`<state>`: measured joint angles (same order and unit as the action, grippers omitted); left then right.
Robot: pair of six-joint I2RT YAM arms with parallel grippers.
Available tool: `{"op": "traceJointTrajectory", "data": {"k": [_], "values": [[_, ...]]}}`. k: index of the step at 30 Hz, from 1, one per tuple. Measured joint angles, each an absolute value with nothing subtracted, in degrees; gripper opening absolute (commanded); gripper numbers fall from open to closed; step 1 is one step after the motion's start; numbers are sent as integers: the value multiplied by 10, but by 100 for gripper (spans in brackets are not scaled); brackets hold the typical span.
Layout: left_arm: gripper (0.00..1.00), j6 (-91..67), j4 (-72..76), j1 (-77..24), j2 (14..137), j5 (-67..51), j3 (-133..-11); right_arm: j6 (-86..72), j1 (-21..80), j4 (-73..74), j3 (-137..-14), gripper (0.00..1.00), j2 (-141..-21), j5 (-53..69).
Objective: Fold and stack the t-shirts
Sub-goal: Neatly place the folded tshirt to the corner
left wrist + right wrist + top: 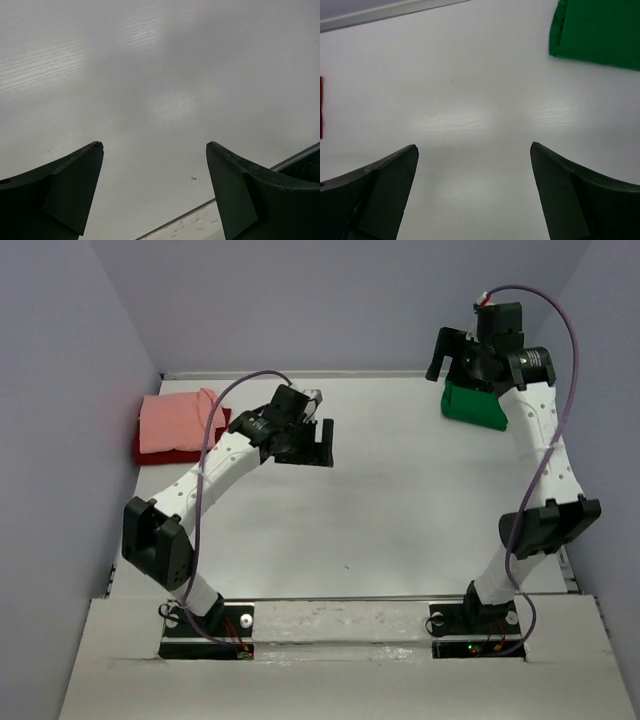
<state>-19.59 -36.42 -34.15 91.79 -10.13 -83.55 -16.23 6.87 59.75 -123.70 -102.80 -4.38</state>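
Note:
A salmon pink t-shirt [176,420] lies folded on top of a dark red t-shirt [160,453] at the table's far left. At the far right lies a folded bright green t-shirt [474,405], which also fills the upper right corner of the right wrist view [600,32]. My left gripper [318,445] hangs open over bare table to the right of the pink and red pile, with nothing between its fingers [155,146]. My right gripper [450,355] is raised above the green shirt's far left edge, open and empty [474,146]. A sliver of the dark red shirt [321,107] shows at the left edge.
The white table [380,510] is boxed in by grey walls at the back and both sides. Its near edge [240,192] crosses the left wrist view. Purple cables [565,360] loop along both arms.

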Motion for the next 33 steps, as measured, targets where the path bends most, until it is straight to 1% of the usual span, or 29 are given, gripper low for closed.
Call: {"op": "traceJointTrajectory", "data": {"k": [1, 5, 7, 8, 12, 19, 25, 33], "values": [[99, -196, -370, -342, 906, -82, -841, -160, 83, 597, -1214, 100, -989, -38], [99, -199, -380, -342, 849, -12, -852, -163, 95, 586, -1143, 100, -896, -9], [99, -200, -382, -342, 813, 20, -852, -169, 99, 576, -1093, 100, -855, 16], [99, -200, -382, -342, 798, 31, -852, -172, 100, 562, -1046, 100, -821, 34], [99, -202, -388, -341, 735, 86, -853, -179, 106, 543, -958, 100, -744, 79], [99, -205, -387, -341, 662, 154, -828, -177, 110, 502, -873, 100, -631, 101], [99, -205, -367, -341, 588, 185, -779, -177, 110, 498, -828, 100, -572, 109], [99, -205, -359, -341, 583, 207, -773, -173, 110, 516, -756, 100, -526, 107]]}}
